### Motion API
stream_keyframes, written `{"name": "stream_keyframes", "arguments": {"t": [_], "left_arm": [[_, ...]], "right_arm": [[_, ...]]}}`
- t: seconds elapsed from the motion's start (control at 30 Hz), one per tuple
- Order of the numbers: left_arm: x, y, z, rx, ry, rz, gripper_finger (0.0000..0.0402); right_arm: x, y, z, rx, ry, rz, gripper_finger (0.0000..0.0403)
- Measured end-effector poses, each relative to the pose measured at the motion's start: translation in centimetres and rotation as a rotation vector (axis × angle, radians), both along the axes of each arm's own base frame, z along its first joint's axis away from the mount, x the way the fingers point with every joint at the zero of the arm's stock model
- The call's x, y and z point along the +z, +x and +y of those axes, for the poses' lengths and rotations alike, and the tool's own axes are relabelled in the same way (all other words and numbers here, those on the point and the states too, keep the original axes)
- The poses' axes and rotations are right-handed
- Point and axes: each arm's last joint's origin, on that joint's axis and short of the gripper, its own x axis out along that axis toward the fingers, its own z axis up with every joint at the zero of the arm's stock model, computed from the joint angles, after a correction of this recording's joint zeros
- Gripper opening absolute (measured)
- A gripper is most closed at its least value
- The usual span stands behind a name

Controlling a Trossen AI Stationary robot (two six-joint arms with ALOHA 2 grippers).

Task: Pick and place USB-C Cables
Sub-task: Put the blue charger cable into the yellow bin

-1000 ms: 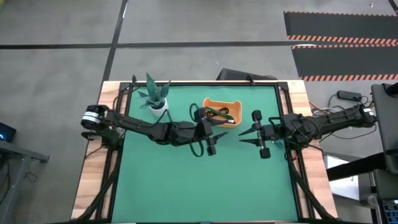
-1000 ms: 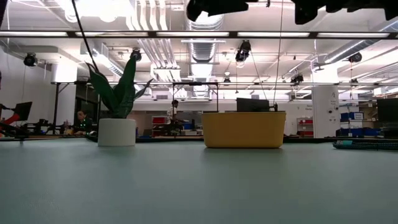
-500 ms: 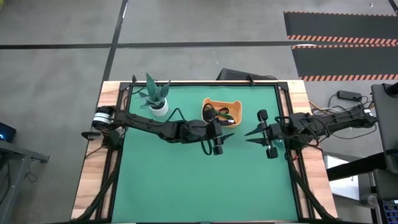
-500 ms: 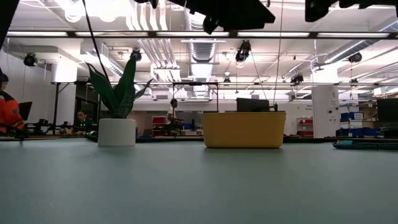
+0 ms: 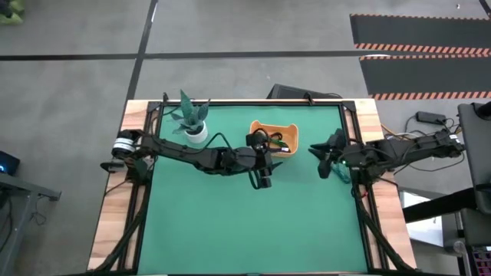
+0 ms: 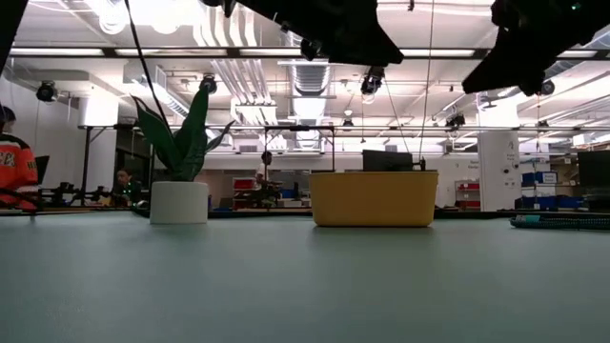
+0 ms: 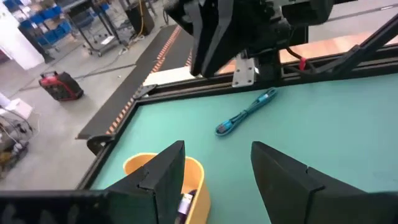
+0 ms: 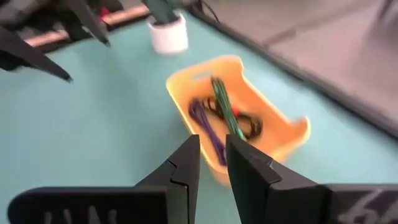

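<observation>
USB-C cables are split between two places: the green cable, the purple one and the black one already lie in the orange tray at the far middle of the table, while the teal cable lies alone on the green mat at the table's right side, close to the right arm's base.

Your left gripper hangs just near of the tray's left end, its fingers spread and empty. Your right gripper hovers to the right of the tray, pointed toward it, with its fingers nearly together and nothing between them.

You look to be between picks, with three cables placed and one to go. The teal cable is your next target, and the right arm is the closer one by the overhead view. You would need to turn that gripper away from the tray, widen its fingers, bring it low over the middle of the cable and close across it, since a thin cable flat on the mat leaves little to catch.
</observation>
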Motion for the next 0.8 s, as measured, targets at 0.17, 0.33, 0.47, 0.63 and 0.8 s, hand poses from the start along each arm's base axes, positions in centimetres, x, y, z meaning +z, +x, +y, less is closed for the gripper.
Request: {"name": "stream_keyframes", "arguments": {"t": [0.17,0.33,0.47,0.63,0.8], "left_arm": [[0.0,-0.3,0.0,-0.011,0.038,0.018,0.0171],[0.4,-0.5,0.0,-0.014,0.047,0.011,0.0171],[0.7,-1.0,0.1,-0.018,0.057,0.012,0.0171],[1.4,-1.8,0.1,-0.019,0.061,0.010,0.0171],[1.9,-3.5,0.3,-0.019,0.061,0.006,0.0171]], "right_arm": [[0.1,0.6,0.0,-0.113,0.115,0.131,0.0068],[-0.5,1.1,-0.4,-0.239,0.152,0.350,0.0068],[-1.1,1.2,-1.1,-0.335,0.218,0.544,0.0068],[-2.0,1.3,-2.4,-0.369,0.309,0.706,0.0068],[-2.5,1.4,-3.7,-0.339,0.421,0.776,0.0068]]}}
